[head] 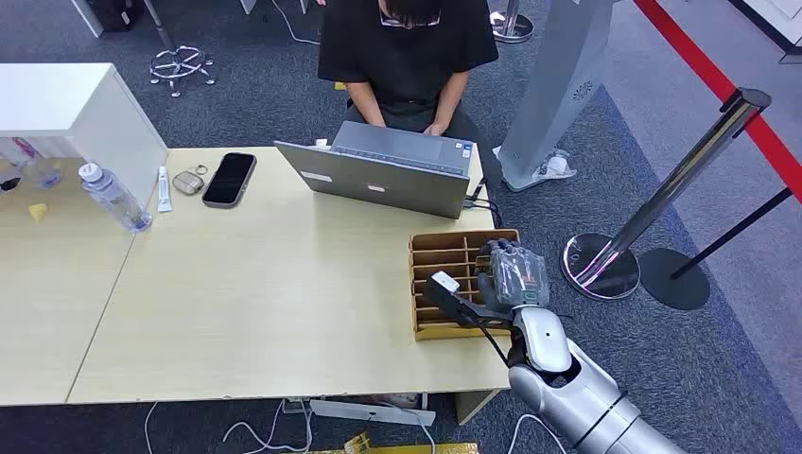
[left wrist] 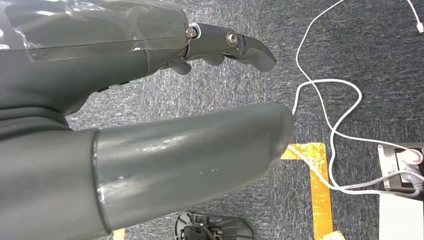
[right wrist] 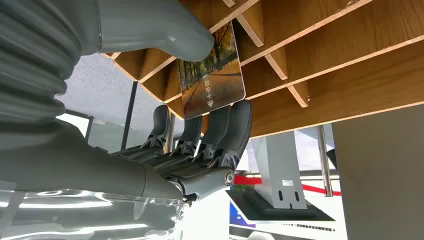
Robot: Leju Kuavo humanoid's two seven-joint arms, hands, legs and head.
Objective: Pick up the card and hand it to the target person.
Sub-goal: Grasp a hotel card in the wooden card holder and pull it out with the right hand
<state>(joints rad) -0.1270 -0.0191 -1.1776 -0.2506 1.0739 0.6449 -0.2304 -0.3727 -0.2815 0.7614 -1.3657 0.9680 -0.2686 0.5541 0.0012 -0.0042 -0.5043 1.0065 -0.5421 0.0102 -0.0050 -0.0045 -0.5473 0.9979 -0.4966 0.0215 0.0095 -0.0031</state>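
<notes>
The card [right wrist: 212, 75], printed with an autumn tree avenue, stands among the slots of a wooden card rack [head: 444, 248] at the table's right edge. My right hand [head: 511, 274] reaches over the rack from the right. In the right wrist view its thumb [right wrist: 165, 30] presses one face of the card and its fingers [right wrist: 235, 125] back the other, so the card is pinched. The target person [head: 407, 47] sits across the table in a black shirt, behind a laptop [head: 388, 170]. My left hand [left wrist: 75, 95] hangs over the carpet, fingers apart, holding nothing.
On the table's left part lie a phone [head: 230, 178], a water bottle [head: 113, 197], a key fob [head: 187, 182] and a white box [head: 76, 109]. A chrome stanchion [head: 605, 265] and a grey kiosk [head: 558, 85] stand right of the table. Cables [left wrist: 330, 115] trail over the floor.
</notes>
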